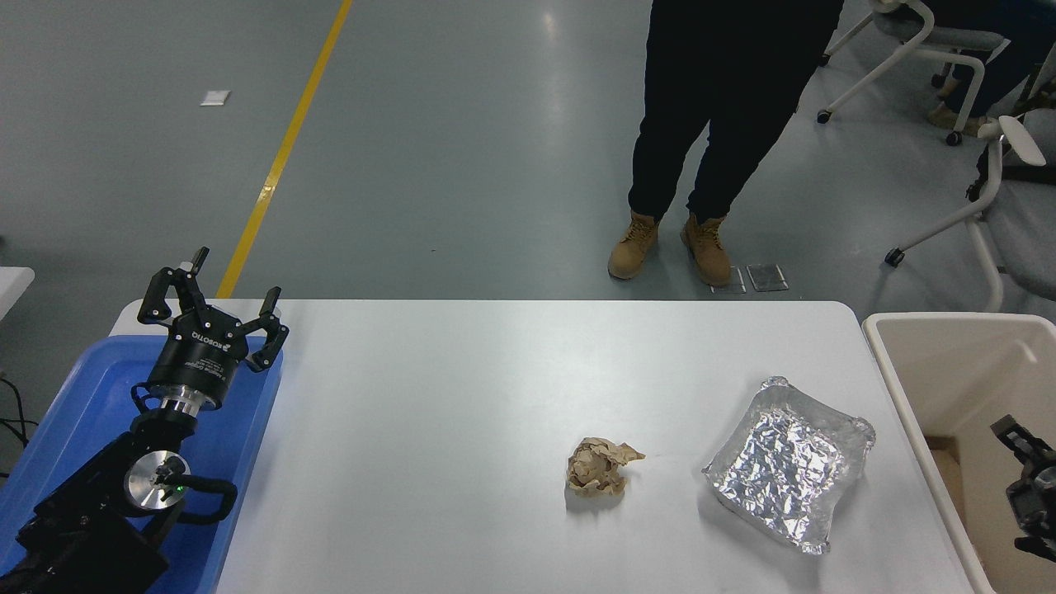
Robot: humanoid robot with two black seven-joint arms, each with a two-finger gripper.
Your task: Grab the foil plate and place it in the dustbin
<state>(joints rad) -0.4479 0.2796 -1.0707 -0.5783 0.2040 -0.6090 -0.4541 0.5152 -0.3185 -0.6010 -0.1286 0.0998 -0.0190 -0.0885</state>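
Note:
The foil plate (788, 462), shiny crinkled silver with a raised rim, lies on the white table (462, 396) near its right end. Just right of the table stands the cream dustbin (916, 363), open at the top. My right gripper (1027, 470) shows only partly at the picture's right edge, over the dustbin and apart from the plate; its state is not visible. At the far left my left gripper (219, 301) is parked open above the blue tray, holding nothing.
A crumpled brown paper ball (600, 467) lies left of the foil plate. A shallow blue tray (91, 396) sits at the table's left end. A person in dark trousers and tan boots (672, 243) stands beyond the far edge. Office chairs (965, 66) are at the top right.

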